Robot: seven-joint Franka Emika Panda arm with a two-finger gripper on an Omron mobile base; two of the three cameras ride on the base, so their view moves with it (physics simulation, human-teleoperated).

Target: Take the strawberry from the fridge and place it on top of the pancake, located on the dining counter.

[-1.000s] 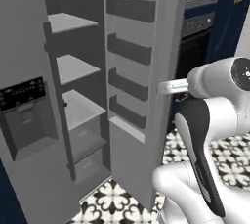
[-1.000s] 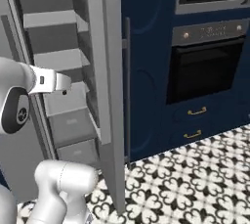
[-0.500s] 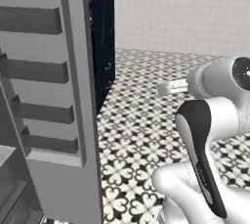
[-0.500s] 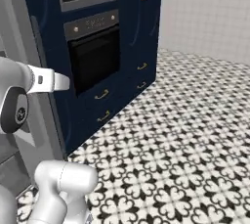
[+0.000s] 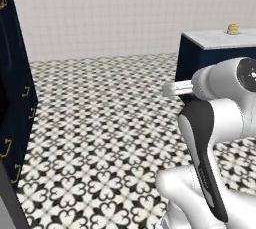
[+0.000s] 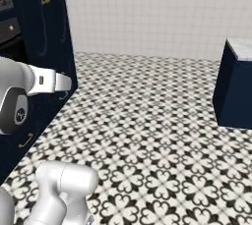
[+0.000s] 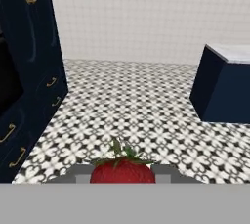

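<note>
The strawberry (image 7: pixel 122 170), red with a green leafy cap, sits low in the hand view. My gripper (image 7: pixel 122 174) is shut on it, with a grey fingertip (image 7: pixel 78 175) pressed against each side. The dining counter (image 5: pixel 212 40) stands far off at the right, a pale marble top over a navy base, and also shows as the dining counter (image 6: pixel 240 48) and the dining counter (image 7: pixel 233 53). The pancake (image 5: pixel 232 28) is a small golden stack on its far end. A thin grey strip at the lower left may be the fridge (image 5: pixel 6 208) door edge.
Navy cabinets with gold handles (image 5: pixel 15 98) stand close on the left, seen again as the cabinets (image 6: pixel 47 27) and the cabinets (image 7: pixel 34 56), with a dark oven opening (image 7: pixel 7 78). Black-and-white patterned floor (image 6: pixel 147 121) stretches to the counter. A white tiled wall closes the back.
The whole picture has swung away from the open fridge, past the oven cabinets, to open floor and the dining counter: the camera moved. The gripper stays shut.
</note>
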